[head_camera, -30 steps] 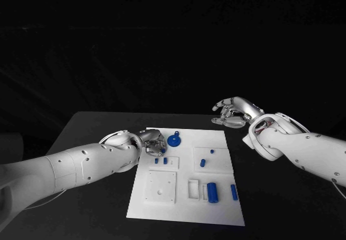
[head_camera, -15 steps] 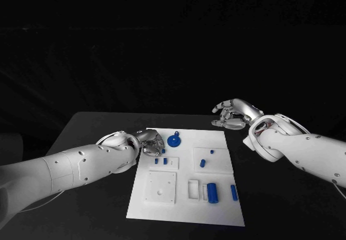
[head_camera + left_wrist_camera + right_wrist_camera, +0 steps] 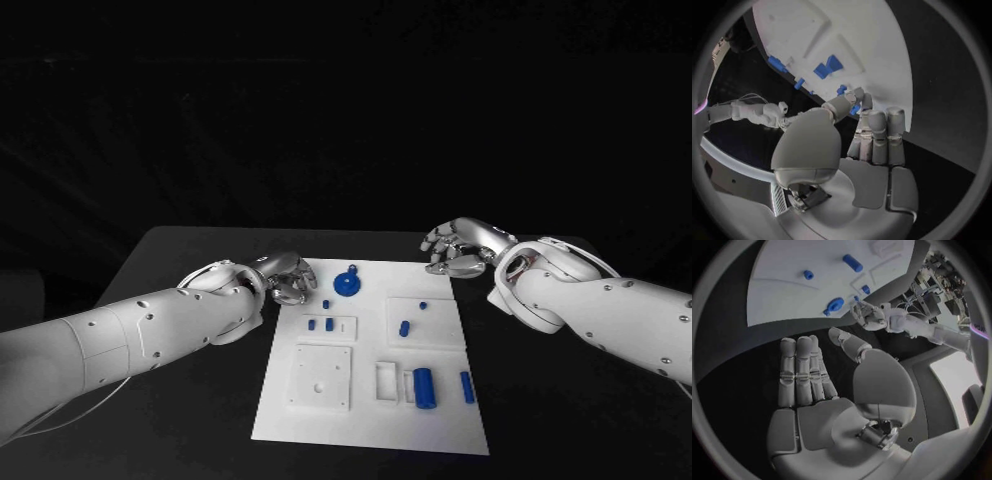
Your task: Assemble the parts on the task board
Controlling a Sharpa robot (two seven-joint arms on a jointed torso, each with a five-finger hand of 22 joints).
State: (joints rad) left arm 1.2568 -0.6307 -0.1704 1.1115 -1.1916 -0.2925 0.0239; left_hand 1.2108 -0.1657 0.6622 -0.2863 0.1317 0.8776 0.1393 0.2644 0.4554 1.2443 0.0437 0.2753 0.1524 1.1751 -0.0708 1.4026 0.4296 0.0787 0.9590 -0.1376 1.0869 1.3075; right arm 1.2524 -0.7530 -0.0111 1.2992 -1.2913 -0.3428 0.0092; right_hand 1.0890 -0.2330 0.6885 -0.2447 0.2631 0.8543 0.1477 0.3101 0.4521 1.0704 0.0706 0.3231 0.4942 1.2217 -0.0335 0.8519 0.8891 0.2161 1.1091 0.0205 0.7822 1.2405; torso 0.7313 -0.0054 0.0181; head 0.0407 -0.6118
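Note:
The white task board [image 3: 447,420] lies in the middle of the black table. A round blue part [image 3: 348,283] sits near its far edge and also appears from the right wrist [image 3: 834,305]. Small blue pegs [image 3: 320,324] stand in a left-hand block, and another small blue piece [image 3: 405,326] lies mid-board. A blue cylinder [image 3: 424,385] and a blue bar [image 3: 467,385] rest near the front right. My left hand [image 3: 289,275] hovers at the board's far left edge, a little left of the round part, fingers partly curled and empty. My right hand [image 3: 459,245] hangs over the far right corner, fingers extended [image 3: 804,375], holding nothing.
A raised white square block [image 3: 322,375] and a small rectangular slot [image 3: 387,377] sit on the board's near half. Black table [image 3: 173,250] surrounds the board on every side.
My left hand has drawn back to the left, away from the round blue part, which stays put. My right hand has come down slightly toward the board's far right corner.

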